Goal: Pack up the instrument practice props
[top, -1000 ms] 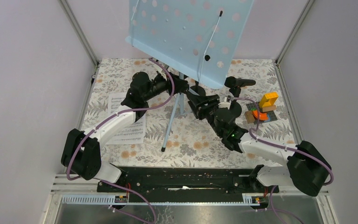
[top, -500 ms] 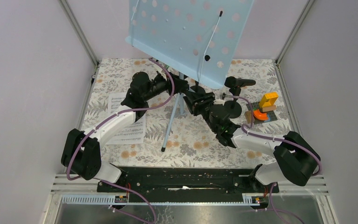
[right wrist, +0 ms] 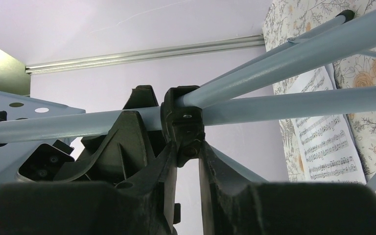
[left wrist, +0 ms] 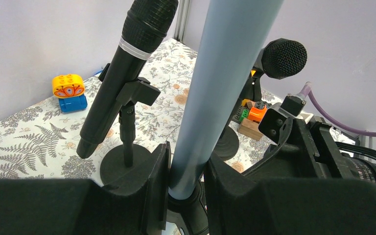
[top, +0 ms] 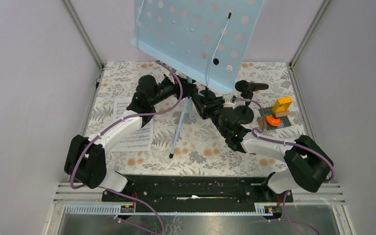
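Grip detail shows only in the wrist views: the left gripper (left wrist: 186, 169) clamps the thin blue-grey upright pole (left wrist: 225, 73), and the right gripper (right wrist: 186, 159) pinches the black plastic tripod hub (right wrist: 183, 117). The overhead and right wrist views show the light-blue perforated music desk (top: 196, 34), standing mid-table. Left wrist alone shows the silver-banded black microphone (left wrist: 122, 83) on its round-based holder.
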### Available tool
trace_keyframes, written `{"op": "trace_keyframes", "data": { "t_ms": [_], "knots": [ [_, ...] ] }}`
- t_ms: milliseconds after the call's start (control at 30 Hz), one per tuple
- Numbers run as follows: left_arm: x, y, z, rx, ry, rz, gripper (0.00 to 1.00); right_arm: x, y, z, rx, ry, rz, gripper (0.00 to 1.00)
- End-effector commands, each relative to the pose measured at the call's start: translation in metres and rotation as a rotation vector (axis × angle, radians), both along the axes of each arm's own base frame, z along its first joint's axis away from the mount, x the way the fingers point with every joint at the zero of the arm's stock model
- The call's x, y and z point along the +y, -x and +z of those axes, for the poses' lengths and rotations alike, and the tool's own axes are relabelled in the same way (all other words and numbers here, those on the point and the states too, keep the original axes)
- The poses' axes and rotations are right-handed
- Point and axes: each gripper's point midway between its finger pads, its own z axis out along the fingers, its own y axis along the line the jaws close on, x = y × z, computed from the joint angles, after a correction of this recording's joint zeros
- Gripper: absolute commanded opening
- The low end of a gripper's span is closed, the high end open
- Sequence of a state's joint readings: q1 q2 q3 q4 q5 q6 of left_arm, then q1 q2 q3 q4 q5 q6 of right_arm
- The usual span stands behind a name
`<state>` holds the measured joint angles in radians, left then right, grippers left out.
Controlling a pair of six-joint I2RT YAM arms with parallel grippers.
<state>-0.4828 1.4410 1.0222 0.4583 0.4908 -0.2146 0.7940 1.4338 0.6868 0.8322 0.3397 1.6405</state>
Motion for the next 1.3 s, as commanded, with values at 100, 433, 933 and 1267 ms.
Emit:
{"op": "trace_keyframes", "data": {
  "t_ms": [100, 433, 933, 1267],
  "knots": [
    [0.0, -0.006, 0.004, 0.039, 0.028, 0.015, 0.0, -0.002, -0.009, 0.018, -0.103, 0.09, -0.022, 0.0],
    [-0.014, -0.005, -0.016, 0.069, -0.036, -0.013, 0.0, -0.01, -0.008, 0.039, -0.352, 0.483, -0.046, 0.0],
    [-0.029, 0.002, -0.025, 0.082, -0.08, -0.049, 0.0, 0.013, 0.001, 0.028, -0.826, 1.177, 0.196, 0.0],
    [-0.029, 0.003, -0.02, 0.079, -0.072, -0.051, 0.0, 0.016, -0.002, 0.008, -0.982, 1.453, 0.315, 0.0]
  ]
}}
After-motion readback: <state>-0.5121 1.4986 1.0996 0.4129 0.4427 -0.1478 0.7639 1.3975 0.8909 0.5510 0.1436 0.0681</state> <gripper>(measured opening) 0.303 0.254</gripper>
